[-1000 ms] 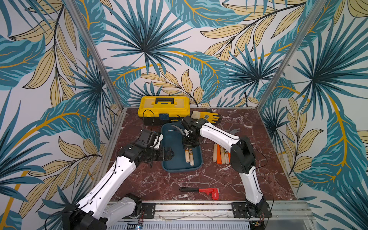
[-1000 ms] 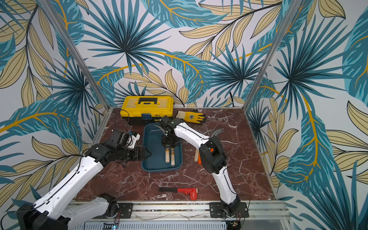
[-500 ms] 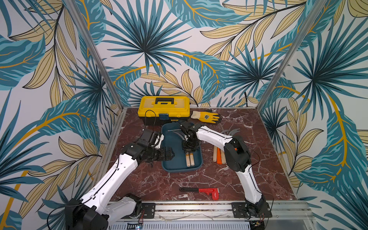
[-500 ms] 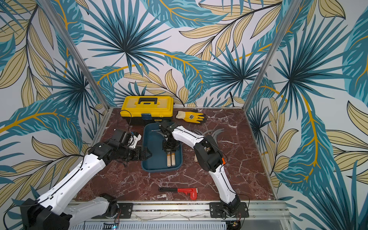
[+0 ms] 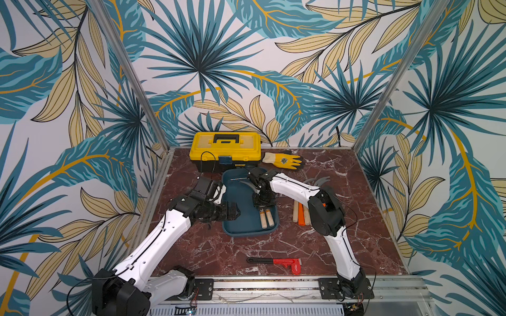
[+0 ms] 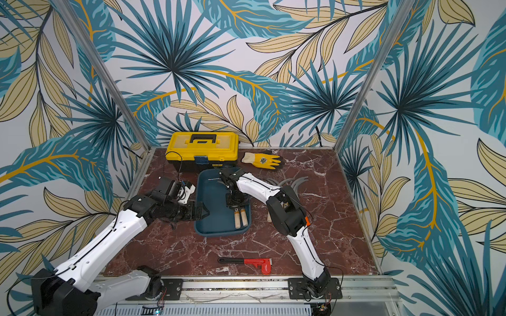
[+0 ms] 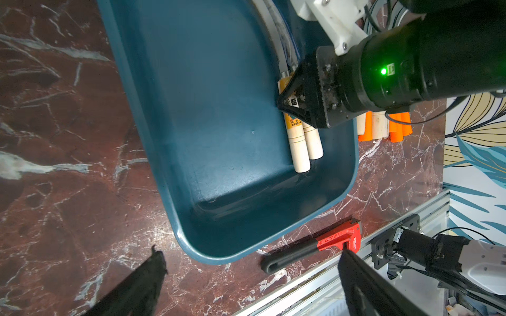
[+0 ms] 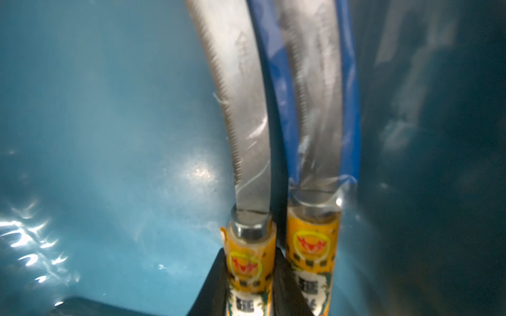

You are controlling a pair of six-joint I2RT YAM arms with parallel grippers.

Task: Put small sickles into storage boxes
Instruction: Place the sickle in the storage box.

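The storage box, a dark teal tray [image 5: 247,232] [image 6: 219,232] [image 7: 205,136] [image 8: 95,136], lies mid-table. Two small sickles with pale wooden handles [image 5: 267,219] [image 6: 241,219] lie side by side along its right side. My right gripper [image 5: 263,203] [image 6: 236,203] [image 8: 249,262] is shut on the labelled handle of one [image 7: 299,158], low inside the tray. The other sickle [image 8: 312,240] lies against it. My left gripper [image 5: 232,212] [image 6: 204,212] [image 7: 250,253] stands open and empty at the tray's left rim. More sickles [image 5: 300,216] [image 6: 293,182] [image 7: 397,128] lie right of the tray, partly hidden by my right arm.
A yellow toolbox [image 5: 225,149] stands right behind the tray, with a yellow glove [image 5: 284,160] beside it. A red pipe wrench [image 5: 284,264] [image 7: 336,240] lies near the front edge, ahead of the metal rail [image 5: 273,284].
My right arm has shifted a little over the tray, bringing its gripper and the held sickle slightly nearer the front. The left arm has hardly moved.
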